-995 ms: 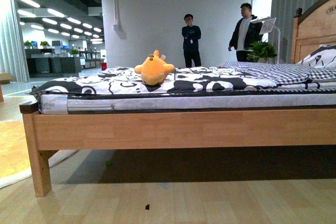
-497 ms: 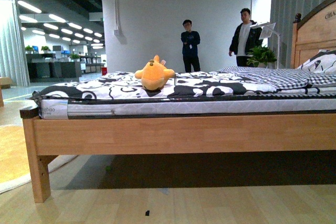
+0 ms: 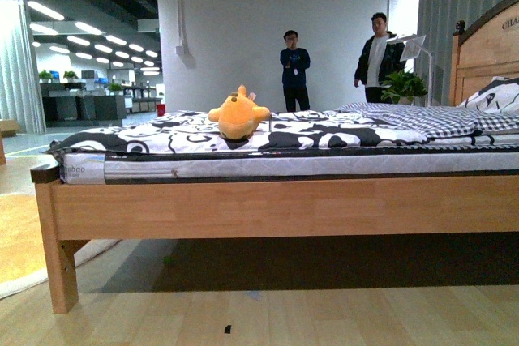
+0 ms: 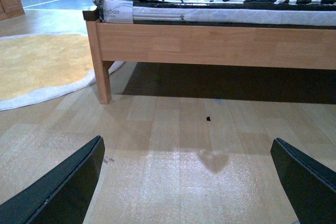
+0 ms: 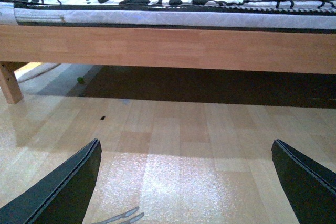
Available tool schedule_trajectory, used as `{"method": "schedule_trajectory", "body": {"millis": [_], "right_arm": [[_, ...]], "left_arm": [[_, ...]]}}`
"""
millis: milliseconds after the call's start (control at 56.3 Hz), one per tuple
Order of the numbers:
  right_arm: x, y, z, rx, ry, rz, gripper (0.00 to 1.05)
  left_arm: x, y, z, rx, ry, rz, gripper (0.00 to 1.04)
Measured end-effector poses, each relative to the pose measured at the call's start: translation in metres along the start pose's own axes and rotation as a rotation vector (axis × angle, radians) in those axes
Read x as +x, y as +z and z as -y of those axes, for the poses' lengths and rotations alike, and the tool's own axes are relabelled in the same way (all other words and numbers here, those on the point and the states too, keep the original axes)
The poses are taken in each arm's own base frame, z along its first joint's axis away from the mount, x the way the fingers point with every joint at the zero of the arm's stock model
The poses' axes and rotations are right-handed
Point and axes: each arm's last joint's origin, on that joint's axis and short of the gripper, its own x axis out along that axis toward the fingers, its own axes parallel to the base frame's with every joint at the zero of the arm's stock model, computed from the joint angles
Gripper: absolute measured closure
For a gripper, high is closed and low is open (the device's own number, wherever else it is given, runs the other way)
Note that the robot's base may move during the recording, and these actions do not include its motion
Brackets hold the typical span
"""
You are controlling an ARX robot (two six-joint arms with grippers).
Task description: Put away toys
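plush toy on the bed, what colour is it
Orange-yellow; the plush toy shows best in the front view.

1. Mattress (image 3: 268, 165), side label (image 3: 75, 170) at the end away from the headboard: grey lettering ending in "ebao". The opening letters are unclear, and the smaller line beneath is too small to read.
2. Wooden headboard (image 3: 486, 42), top rail: dark capitals "CHA", cut off by the picture's edge.

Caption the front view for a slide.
Orange plush toy rests on a wooden bed with black-and-white bedding.
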Motion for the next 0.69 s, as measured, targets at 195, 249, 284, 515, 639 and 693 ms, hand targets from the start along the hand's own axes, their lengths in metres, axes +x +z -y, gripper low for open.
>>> {"method": "schedule_trajectory", "body": {"millis": [195,249,284,515,639,693], "right_arm": [[0.0,0.0,0.0,0.0,0.0,0.0,0.06],[0.0,0.0,0.0,0.0,0.0,0.0,0.06],[0.0,0.0,0.0,0.0,0.0,0.0,0.06],[0.0,0.0,0.0,0.0,0.0,0.0,0.06],[0.0,0.0,0.0,0.0,0.0,0.0,0.06],[0.0,0.0,0.0,0.0,0.0,0.0,0.06]], "left_arm": [[0.0,0.0,0.0,0.0,0.0,0.0,0.06],[0.0,0.0,0.0,0.0,0.0,0.0,0.06],[0.0,0.0,0.0,0.0,0.0,0.0,0.06],[0.0,0.0,0.0,0.0,0.0,0.0,0.06],[0.0,0.0,0.0,0.0,0.0,0.0,0.06],[0.0,0.0,0.0,0.0,0.0,0.0,0.06]]}}
